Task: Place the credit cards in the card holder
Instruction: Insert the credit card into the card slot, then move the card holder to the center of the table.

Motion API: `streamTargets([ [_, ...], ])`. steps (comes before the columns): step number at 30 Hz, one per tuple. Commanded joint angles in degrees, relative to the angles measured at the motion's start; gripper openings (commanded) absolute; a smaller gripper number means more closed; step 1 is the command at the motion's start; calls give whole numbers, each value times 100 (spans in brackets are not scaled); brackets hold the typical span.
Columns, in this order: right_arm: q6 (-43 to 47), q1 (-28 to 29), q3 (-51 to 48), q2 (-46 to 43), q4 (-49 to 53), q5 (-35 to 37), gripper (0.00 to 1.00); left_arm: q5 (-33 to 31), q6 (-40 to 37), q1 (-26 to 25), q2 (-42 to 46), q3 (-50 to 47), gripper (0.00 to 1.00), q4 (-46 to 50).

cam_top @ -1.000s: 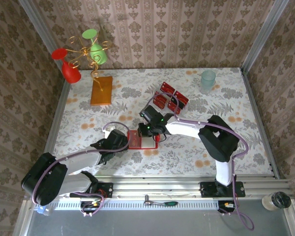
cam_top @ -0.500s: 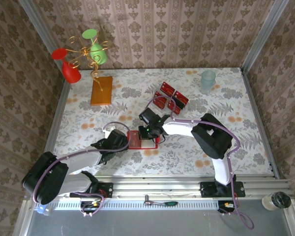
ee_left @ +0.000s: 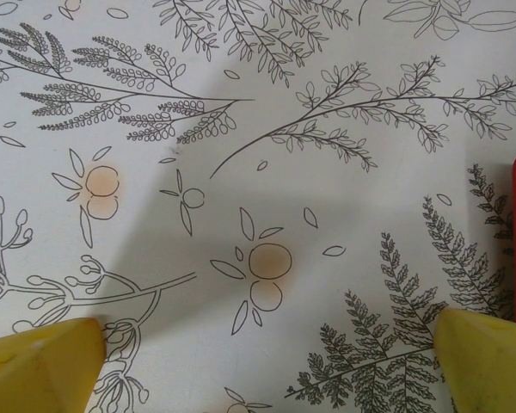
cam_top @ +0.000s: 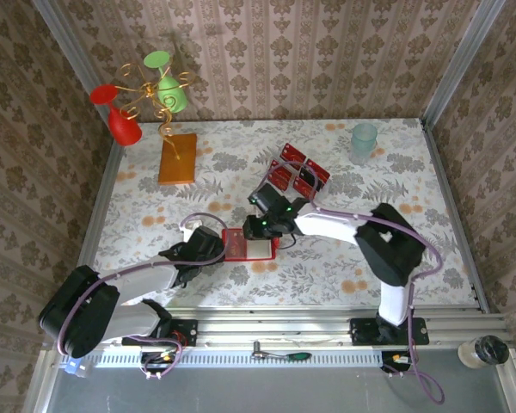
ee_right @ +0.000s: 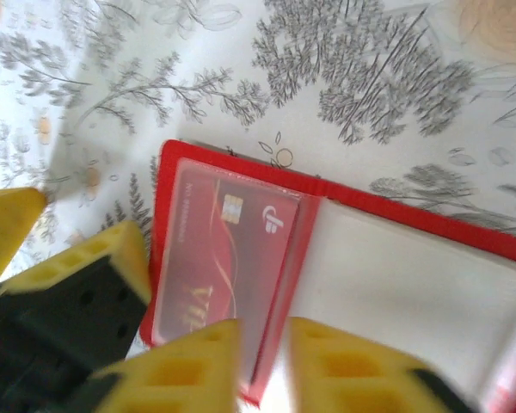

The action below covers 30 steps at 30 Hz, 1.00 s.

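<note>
card holder (cam_top: 251,247) open on worktop (cam_top: 413,185), credit card (ee_right: 219,258) seated in windowed pocket | right hand (ee_right: 265,337) above, barely parted, empty | left hand (ee_left: 267,331) fully open beside holder, probably bracing

My left arm (cam_top: 142,277) and right arm (cam_top: 331,225) wear white shells and black joints; purple cables (cam_top: 433,252) loop alongside; yellow fingertips (ee_left: 39,366) sit near six o'clock in wrist views.

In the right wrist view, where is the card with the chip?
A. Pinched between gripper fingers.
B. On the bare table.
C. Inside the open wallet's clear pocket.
C: the credit card lies flat under the clear pocket of the opened card holder.
</note>
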<state>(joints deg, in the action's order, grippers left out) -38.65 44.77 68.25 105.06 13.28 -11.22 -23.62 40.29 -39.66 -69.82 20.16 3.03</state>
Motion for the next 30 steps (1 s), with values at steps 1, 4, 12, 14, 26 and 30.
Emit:
streamTargets([
  [1, 244, -159, -297, -647, 513, 606, 41, 198, -73, 28, -84, 69, 100, -36],
  [4, 413, -231, -535, -935, 845, 1033, 58, 181, -74, 23, -63, 63, 100, -21],
  [12, 549, -259, -740, -568, 913, 1057, 57, 182, -95, 19, -40, 119, 100, 74],
  [14, 551, -268, -763, -455, 839, 1065, 45, 182, -101, 14, -23, 136, 100, 114],
  [26, 683, -625, -1328, -959, 769, 1105, 0, 251, -308, -14, 339, 544, 100, 665],
  [30, 701, -730, -1569, -1138, 731, 1100, 0, 265, -268, -119, 537, 717, 100, 777],
])
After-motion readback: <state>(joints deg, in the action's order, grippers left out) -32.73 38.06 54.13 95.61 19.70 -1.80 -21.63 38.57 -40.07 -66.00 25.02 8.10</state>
